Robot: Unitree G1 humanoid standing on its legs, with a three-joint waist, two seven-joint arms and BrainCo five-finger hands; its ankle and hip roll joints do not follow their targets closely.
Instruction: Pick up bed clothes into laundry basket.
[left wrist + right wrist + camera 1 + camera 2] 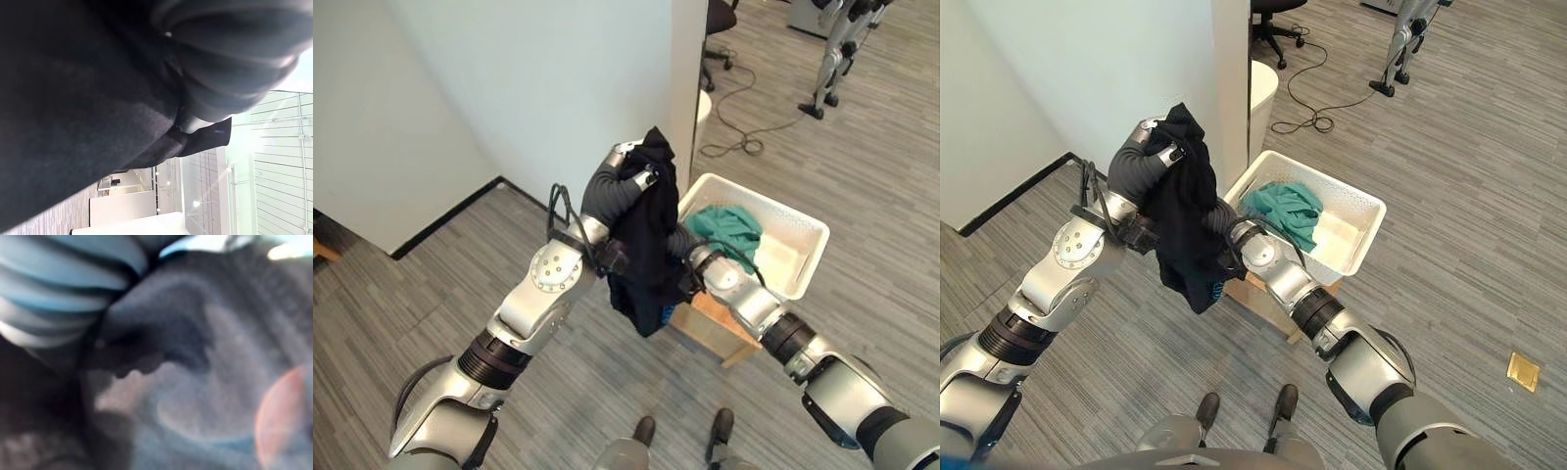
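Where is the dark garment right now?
The dark garment hangs from the raised left robot hand, mid-view, beside the white laundry basket holding a green cloth.

You've got a soft, matt black garment [648, 235], knit-looking as far as the close view lets you tell. The laundry basket [800, 257] is smooth white slotted plastic holding crumpled teal cloth [728, 226]; under it, bare pale wood [717, 324]. The floor [862, 176] is matt grey plank.

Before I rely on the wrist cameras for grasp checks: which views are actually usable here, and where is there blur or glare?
Head views: evenly lit, and they show the black garment hanging from the left hand beside the white basket. Left wrist view: dark cloth up close, bright window beyond. Right wrist view: blurred, out of focus, a reddish flare at one edge.
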